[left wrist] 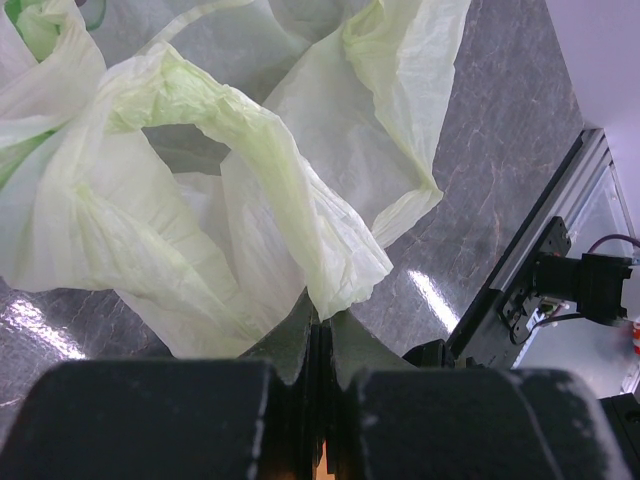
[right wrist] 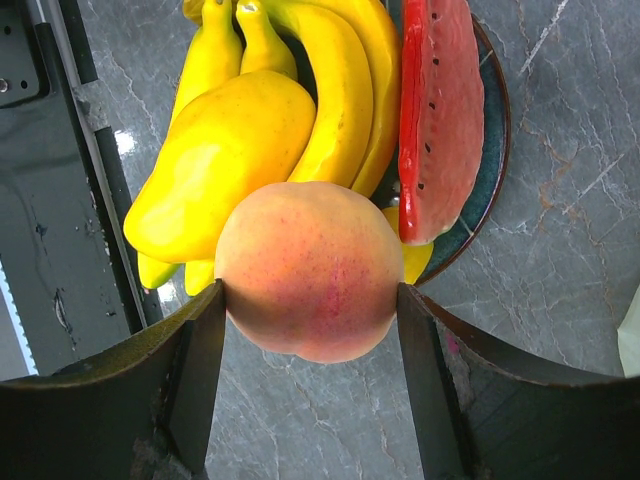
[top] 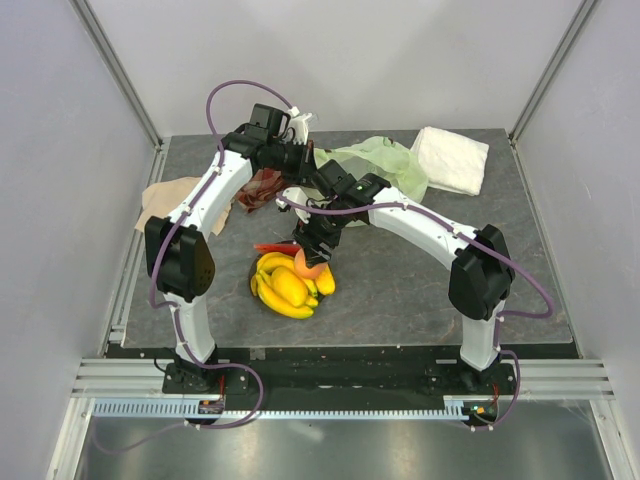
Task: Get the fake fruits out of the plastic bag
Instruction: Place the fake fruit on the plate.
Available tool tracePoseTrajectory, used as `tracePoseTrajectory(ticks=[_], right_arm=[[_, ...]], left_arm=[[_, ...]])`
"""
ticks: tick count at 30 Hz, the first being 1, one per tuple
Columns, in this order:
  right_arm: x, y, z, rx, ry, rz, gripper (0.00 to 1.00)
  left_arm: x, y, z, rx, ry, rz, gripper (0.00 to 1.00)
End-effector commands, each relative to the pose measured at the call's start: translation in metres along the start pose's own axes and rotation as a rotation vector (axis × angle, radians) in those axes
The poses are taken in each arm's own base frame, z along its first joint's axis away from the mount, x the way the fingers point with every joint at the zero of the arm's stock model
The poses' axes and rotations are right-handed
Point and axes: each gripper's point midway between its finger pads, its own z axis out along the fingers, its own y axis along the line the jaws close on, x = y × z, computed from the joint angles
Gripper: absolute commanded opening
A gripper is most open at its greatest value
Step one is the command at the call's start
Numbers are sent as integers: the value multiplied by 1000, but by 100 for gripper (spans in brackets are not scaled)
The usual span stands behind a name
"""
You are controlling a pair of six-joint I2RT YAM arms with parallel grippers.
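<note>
Round orange-pink plastic peach (right wrist: 310,240) held over the fruit plate, bag pinched at the back.

The peach is gripped between the wide-set fingers of the right pincer (right wrist: 310,295), over the pile on the dark round plate (right wrist: 495,150) at 6 o'clock of the grey worktop (top: 430,270). On the plate are seen a yellow plastic banana bunch (right wrist: 345,90), a yellow oblong fruit (right wrist: 220,160) and a red watermelon slice (right wrist: 440,110). The thin crinkly pale yellow-green plastic bag (left wrist: 200,200) lies at 12 o'clock, its edge nipped by the tightly closed left pincer (left wrist: 320,335). A white folded towel (top: 452,158) is at 1 o'clock.
</note>
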Motion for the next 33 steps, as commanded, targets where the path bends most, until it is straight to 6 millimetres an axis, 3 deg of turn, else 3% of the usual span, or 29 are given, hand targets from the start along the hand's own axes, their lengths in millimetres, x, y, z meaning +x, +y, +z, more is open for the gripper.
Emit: tracePoseTrajectory(ticks=[1, 13, 17, 18, 23, 24, 25, 33], right_arm=[[0, 5, 4, -34, -4, 11, 55], [5, 3, 7, -30, 19, 39, 67], [1, 3, 5, -25, 10, 39, 69], [0, 3, 5, -25, 10, 39, 76], [-3, 3, 4, -21, 3, 34, 78], [-2, 2, 4, -21, 4, 37, 93], [-3, 2, 3, -20, 2, 37, 98], [-13, 2, -2, -17, -20, 33, 98]], left_arm=[[-8, -10, -12, 5, -37, 62, 1], [-10, -9, -14, 1, -42, 70, 2], [-9, -10, -13, 3, -40, 70, 2], [-9, -10, -13, 3, -40, 70, 2], [-10, -9, -11, 8, -38, 69, 2], [-10, -8, -11, 10, -37, 67, 2], [-9, -9, -10, 11, -35, 66, 1], [-10, -10, -8, 23, -34, 63, 2]])
